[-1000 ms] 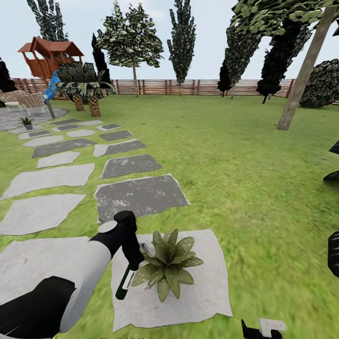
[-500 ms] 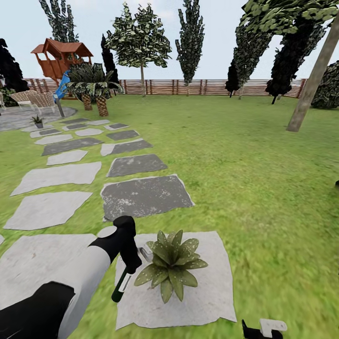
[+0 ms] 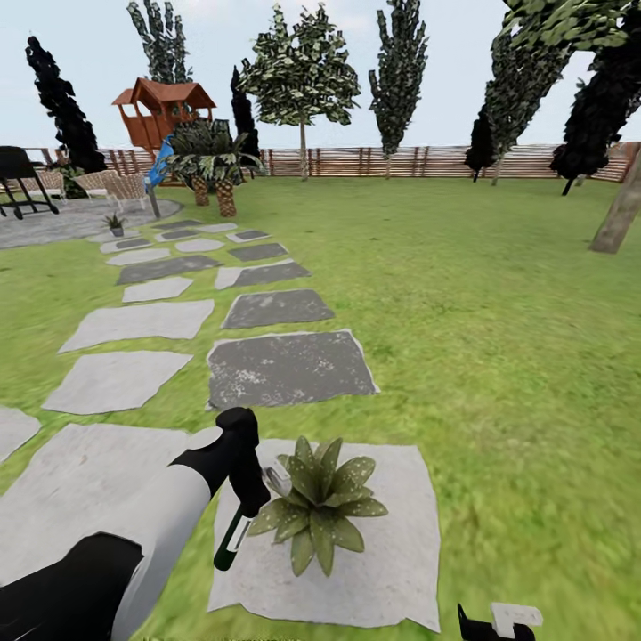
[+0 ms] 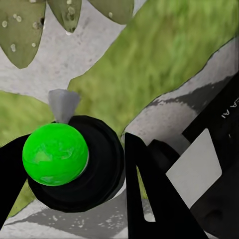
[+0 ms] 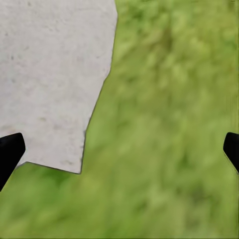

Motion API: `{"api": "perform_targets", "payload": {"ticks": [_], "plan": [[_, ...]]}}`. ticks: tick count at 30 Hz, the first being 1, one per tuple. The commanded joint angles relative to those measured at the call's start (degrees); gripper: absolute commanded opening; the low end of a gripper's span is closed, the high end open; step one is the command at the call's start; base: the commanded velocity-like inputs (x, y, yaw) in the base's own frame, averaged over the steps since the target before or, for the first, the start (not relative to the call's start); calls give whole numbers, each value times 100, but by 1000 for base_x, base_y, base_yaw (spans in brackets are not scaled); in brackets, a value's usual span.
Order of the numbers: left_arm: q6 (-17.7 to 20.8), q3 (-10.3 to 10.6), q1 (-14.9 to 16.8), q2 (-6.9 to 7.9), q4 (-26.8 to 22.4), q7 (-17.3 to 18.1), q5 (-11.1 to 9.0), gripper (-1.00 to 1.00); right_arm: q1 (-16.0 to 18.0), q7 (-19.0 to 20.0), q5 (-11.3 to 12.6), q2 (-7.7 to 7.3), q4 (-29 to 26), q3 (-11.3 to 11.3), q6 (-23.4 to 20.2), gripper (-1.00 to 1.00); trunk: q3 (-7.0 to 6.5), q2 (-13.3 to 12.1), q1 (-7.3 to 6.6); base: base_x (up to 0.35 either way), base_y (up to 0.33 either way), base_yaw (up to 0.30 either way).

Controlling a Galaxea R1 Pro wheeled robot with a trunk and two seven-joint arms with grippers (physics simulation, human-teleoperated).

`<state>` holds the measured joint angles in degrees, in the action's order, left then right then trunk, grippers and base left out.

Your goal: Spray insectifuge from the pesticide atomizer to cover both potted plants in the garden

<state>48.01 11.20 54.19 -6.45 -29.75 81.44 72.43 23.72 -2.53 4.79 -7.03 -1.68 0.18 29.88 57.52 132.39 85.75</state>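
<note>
Still clamped in the left claw (image 3: 252,499): the pesticide atomizer (image 3: 233,537), just beside the potted plant (image 3: 320,505) on its pale stone (image 3: 392,552). Whole scene slid right; camera turned left. Right claw (image 5: 119,149) spread wide over grass. Far off, a black grill (image 3: 20,176). Label writing too blurry.

Your speckled olive-green potted plant (image 3: 320,506) sits on the pale square stone slab (image 3: 392,570); the dark-green atomizer (image 3: 233,539) hangs at its nine o'clock, seemingly just apart.
</note>
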Motion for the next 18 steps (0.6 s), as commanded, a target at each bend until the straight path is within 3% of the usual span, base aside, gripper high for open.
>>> {"api": "perform_targets", "payload": {"ticks": [1, 5, 9, 18], "plan": [[59, 5, 4, -4, -5, 56, 52, -100, 1, 16, 49, 0, 1, 8, 17, 100, 6, 2, -1, 0, -273, 277], [59, 5, 4, -6, -2, 56, 52, -100, 1, 16, 49, 0, 1, 8, 17, 100, 6, 2, -1, 0, -273, 230], [59, 2, 4, -6, -4, 56, 61, -100, 1, 16, 49, 0, 1, 8, 17, 100, 6, 2, -1, 0, -250, 27], [59, -4, 4, 0, -4, 56, 61, -100, 1, 16, 49, 6, 1, 8, 17, 100, 6, 2, -1, 0, -21, 224]]}}
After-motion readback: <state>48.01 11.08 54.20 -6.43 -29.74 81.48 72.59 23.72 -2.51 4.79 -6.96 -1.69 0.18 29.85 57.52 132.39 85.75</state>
